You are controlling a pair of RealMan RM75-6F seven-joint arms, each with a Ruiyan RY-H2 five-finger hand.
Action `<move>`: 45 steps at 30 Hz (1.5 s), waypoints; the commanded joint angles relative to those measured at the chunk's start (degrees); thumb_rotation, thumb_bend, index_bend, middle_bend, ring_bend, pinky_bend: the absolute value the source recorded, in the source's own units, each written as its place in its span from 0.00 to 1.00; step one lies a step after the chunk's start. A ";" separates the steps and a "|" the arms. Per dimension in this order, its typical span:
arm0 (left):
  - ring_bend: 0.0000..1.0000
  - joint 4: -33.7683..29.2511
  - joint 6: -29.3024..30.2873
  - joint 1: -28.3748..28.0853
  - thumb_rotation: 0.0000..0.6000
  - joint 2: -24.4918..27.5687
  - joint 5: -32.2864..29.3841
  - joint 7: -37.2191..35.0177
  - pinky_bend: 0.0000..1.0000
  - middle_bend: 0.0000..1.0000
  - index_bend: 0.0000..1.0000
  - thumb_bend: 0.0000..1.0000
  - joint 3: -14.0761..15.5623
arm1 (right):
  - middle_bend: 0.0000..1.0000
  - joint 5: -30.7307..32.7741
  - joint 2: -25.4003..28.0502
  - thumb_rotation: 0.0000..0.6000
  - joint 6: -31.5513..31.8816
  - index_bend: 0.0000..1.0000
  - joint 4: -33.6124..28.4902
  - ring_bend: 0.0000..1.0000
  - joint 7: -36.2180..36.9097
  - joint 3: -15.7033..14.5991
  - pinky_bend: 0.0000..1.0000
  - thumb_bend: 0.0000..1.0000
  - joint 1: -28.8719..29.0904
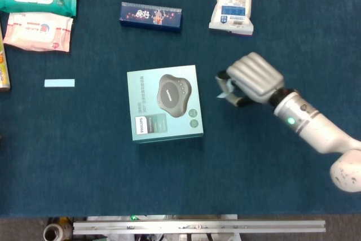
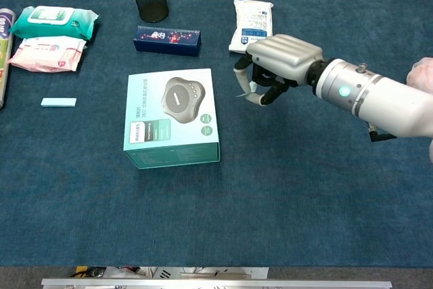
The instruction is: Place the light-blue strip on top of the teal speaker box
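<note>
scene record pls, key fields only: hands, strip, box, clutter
right hand: above the table just right of the speaker box, fingers curled, pinching the held strip
held strip: small, light blue, sticking out of the fingers toward the box, not yet over it
speaker box: teal, flat on the table, top bare
loose strip: second light-blue strip, on the table far left, untouched
left hand: not in view
clutter: blue carton, white pouch, along the far edge
</note>
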 commanded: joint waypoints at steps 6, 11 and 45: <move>0.28 0.00 0.40 0.41 1.00 0.06 0.07 -0.37 0.32 0.30 0.09 0.36 0.13 | 1.00 0.01 -3.71 1.00 -0.16 0.65 -0.44 1.00 4.16 3.36 1.00 0.35 2.85; 0.28 0.02 0.48 0.48 1.00 -0.07 0.09 -0.49 0.32 0.30 0.09 0.36 0.07 | 1.00 1.23 -6.57 1.00 -0.97 0.65 0.82 1.00 5.48 4.67 1.00 0.35 4.73; 0.28 -0.26 -0.32 0.50 1.00 0.36 0.06 -0.51 0.32 0.30 0.09 0.36 0.25 | 1.00 10.77 -10.93 1.00 -4.52 0.52 4.40 1.00 5.20 5.01 1.00 0.26 10.46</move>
